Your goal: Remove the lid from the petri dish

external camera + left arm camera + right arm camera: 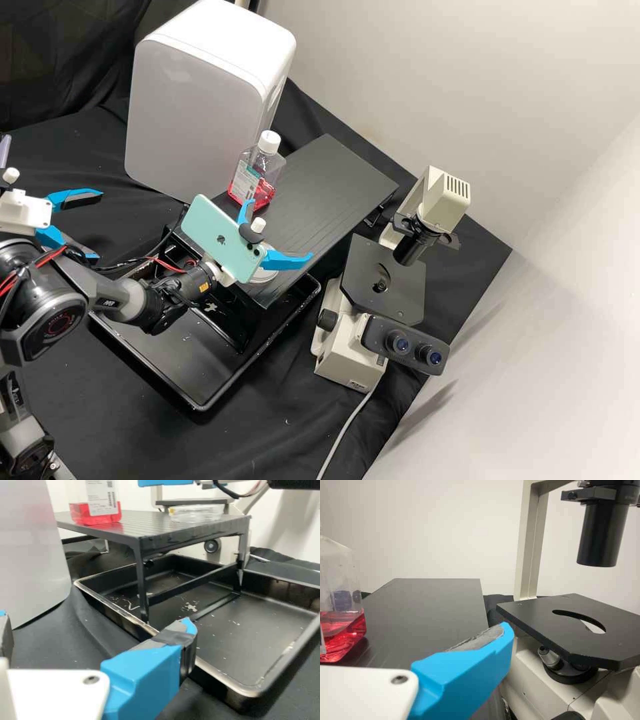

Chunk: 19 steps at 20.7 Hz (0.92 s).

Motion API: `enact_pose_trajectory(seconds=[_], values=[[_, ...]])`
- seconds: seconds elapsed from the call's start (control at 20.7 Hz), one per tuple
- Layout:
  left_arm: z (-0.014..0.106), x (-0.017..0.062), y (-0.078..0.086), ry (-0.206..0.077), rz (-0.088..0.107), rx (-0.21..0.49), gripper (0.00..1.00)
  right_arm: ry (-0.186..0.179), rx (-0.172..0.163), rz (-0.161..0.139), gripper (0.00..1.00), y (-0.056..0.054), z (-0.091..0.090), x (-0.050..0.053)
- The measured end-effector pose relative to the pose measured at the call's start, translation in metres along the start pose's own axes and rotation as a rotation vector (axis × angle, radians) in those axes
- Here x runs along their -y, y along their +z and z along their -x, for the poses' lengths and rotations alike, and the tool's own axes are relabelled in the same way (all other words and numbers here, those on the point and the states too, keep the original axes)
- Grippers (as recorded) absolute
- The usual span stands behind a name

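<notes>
- The petri dish point(195, 513) sits near the edge of the raised black platform point(327, 180). As far as I can tell its lid point(195, 508) is on.
- The right tool point(281, 228) hangs just above the dish, blue fingers spread wide with nothing in them. The left tool point(93, 223) is well apart over the tabletop point(100, 147), also wide open and empty.
- What I'd do: come straight down so the fingers straddle only the lid's rim, squeeze gently and lift level. Pinch too low and the base probably comes along.
- The left wrist view gives the dish side-on, with a blue finger above it and not touching. In the high view the tool's mount covers most of the dish. The right wrist view gives the flask point(340, 615) and microscope point(570, 630) instead.
</notes>
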<state>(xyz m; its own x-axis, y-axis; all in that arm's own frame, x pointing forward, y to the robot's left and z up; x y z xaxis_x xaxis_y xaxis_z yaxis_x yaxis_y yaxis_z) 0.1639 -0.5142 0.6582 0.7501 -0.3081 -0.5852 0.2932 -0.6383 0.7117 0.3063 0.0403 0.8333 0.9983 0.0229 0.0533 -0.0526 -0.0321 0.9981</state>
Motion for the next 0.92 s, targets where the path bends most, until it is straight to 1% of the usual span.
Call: enact_pose_trajectory(seconds=[0.1, 0.15, 0.24, 0.44, 0.48, 0.58, 0.73, 0.82, 0.92], values=[[0.000, 0.0013, 0.002, -0.006, -0.002, 0.007, 1.00, 0.000, 0.000, 0.000, 1.00, 0.000, 0.000, 0.000], [0.000, 0.0030, 0.002, -0.012, -0.008, 0.003, 1.00, 0.000, 0.000, 0.000, 1.00, 0.000, 0.000, 0.000], [-0.001, 0.0049, 0.002, -0.019, -0.007, -0.002, 1.00, 0.000, 0.000, 0.000, 1.00, 0.000, 0.000, 0.000], [-0.001, 0.0053, 0.002, -0.020, -0.007, -0.007, 1.00, 0.000, 0.000, 0.000, 1.00, 0.000, 0.000, 0.000], [-0.001, 0.0053, 0.002, -0.020, -0.006, -0.008, 1.00, 0.003, -0.003, 0.000, 1.00, 0.000, 0.002, 0.000], [-0.001, 0.0054, 0.002, -0.020, -0.012, -0.008, 1.00, 0.008, -0.008, 0.000, 1.00, 0.000, 0.009, 0.000], [-0.002, 0.0074, 0.002, -0.028, -0.011, -0.015, 1.00, 0.025, -0.028, 0.002, 1.00, -0.003, 0.022, -0.003], [-0.002, 0.0081, 0.002, -0.031, -0.011, -0.019, 1.00, 0.034, -0.052, 0.008, 1.00, -0.005, 0.031, -0.004], [-0.002, 0.0091, 0.002, -0.035, -0.012, -0.019, 1.00, 0.040, -0.067, 0.011, 1.00, -0.005, 0.038, -0.003]])
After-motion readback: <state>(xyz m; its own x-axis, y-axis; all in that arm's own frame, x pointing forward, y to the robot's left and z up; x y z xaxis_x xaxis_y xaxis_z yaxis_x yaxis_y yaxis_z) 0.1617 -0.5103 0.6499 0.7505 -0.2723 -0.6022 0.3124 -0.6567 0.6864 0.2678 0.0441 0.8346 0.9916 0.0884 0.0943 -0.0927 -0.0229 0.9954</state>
